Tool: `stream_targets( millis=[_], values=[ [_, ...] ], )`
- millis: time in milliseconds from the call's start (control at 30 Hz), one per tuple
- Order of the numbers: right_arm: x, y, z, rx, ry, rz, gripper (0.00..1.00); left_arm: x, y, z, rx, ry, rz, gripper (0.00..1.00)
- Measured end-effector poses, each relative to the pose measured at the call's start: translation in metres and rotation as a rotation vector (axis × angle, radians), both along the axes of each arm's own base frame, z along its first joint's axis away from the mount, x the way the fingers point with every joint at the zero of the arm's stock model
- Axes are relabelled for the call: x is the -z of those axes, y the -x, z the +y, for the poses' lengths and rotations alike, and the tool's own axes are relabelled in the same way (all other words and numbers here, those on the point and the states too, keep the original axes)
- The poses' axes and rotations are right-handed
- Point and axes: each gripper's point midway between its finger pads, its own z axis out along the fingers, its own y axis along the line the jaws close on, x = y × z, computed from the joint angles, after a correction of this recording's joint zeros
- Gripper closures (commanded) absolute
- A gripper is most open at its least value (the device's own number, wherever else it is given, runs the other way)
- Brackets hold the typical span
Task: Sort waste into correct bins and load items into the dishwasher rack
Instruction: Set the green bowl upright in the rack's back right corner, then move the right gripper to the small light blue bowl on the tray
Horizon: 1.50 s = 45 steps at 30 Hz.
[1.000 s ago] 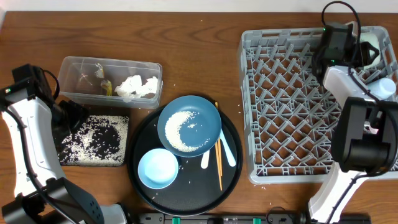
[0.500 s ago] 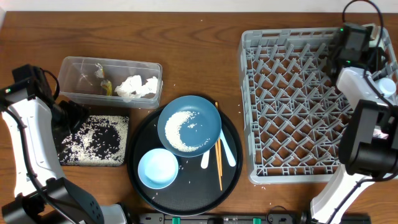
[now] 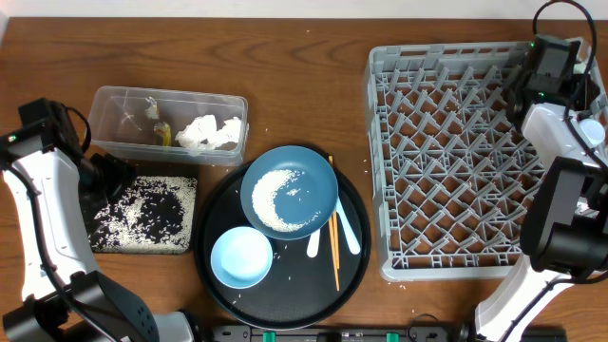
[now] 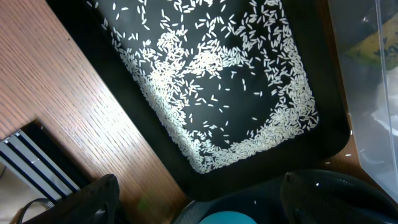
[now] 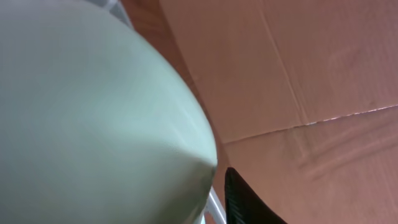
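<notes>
1. The left arm lies along the left side of the desk point(image 3: 304, 76), bent inward at the wrist. The left gripper point(image 3: 111, 177) hangs at the left end of the flat tray point(image 3: 157, 204), released, with its jaws wide and nothing between them.
2. The right arm stands at the near right corner and stretches along the right side of the rack point(image 3: 446, 161) to its far right corner, where the right gripper point(image 3: 551, 62) sits. The pale-green bowl point(image 5: 81, 112) fills most of its wrist view, with one dark finger point(image 5: 249, 199) beside it. I cannot tell whether the gripper is clenched, released or grasping the bowl.
3. The desk is brown wood. A few loose grains point(image 3: 399, 283) lie by the rack's near left corner. Beyond the bowl shows a brown board point(image 5: 323, 74) with a crease.
4. Nearest, the round tray point(image 3: 356, 266) carries the light-blue bowl point(image 3: 240, 256). Behind that bowl is the dish point(image 3: 289, 190), which holds a crescent of rice point(image 3: 271, 204). The spoons point(image 3: 350, 233) and chopsticks point(image 3: 334, 247) lie to the dish's right.
5. To the left, the flat tray is strewn with rice. Just behind it, the tub point(image 3: 171, 92) holds napkins point(image 3: 211, 133) and a wrapper point(image 3: 160, 131).
</notes>
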Motion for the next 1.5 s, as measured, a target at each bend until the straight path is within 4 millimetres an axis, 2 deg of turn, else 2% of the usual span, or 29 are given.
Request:
stream_targets(
  millis=[67, 133, 267, 467, 567, 700, 833, 933, 1133, 1167, 1267, 1500],
  values=[
    [0.005, 0.003, 0.003, 0.0, -0.009, 0.031, 0.45, 0.0, 0.0, 0.0, 0.0, 0.0, 0.0, 0.16],
    [0.01, 0.006, 0.006, -0.002, -0.022, 0.051, 0.33, 0.0, 0.0, 0.0, 0.0, 0.0, 0.0, 0.15],
    [0.02, 0.007, 0.019, -0.023, -0.06, 0.08, 0.28, 0.0, 0.0, 0.0, 0.0, 0.0, 0.0, 0.16],
    [0.029, 0.002, 0.048, -0.101, -0.165, 0.076, 0.27, 0.0, 0.0, 0.0, 0.0, 0.0, 0.001, 0.16],
    [0.011, 0.002, 0.063, -0.16, -0.243, 0.031, 0.26, 0.0, 0.0, 0.0, 0.0, 0.0, 0.001, 0.16],
    [-0.029, 0.012, 0.08, -0.231, -0.315, -0.035, 0.24, 0.0, 0.0, 0.0, 0.0, 0.0, 0.0, 0.16],
    [-0.06, 0.027, 0.112, -0.344, -0.419, -0.06, 0.22, 0.0, 0.0, 0.0, 0.0, 0.0, 0.0, 0.16],
    [-0.064, 0.039, 0.155, -0.48, -0.576, -0.037, 0.22, 0.0, 0.0, 0.0, 0.0, 0.001, 0.001, 0.16],
    [-0.05, 0.063, 0.267, -0.772, -0.966, 0.072, 0.22, 0.0, 0.0, 0.0, 0.0, 0.001, 0.001, 0.15],
    [-0.047, 0.071, 0.292, -0.823, -1.034, 0.11, 0.22, 0.0, 0.0, 0.0, 0.0, 0.0, 0.0, 0.15],
    [-0.045, 0.093, 0.347, -0.934, -1.154, 0.201, 0.22, 0.0, 0.0, 0.0, 0.001, 0.001, 0.001, 0.15],
    [-0.047, 0.161, 0.474, -1.171, -1.292, 0.417, 0.22, 0.0, 0.0, 0.0, 0.003, 0.0, 0.001, 0.15]
  ],
)
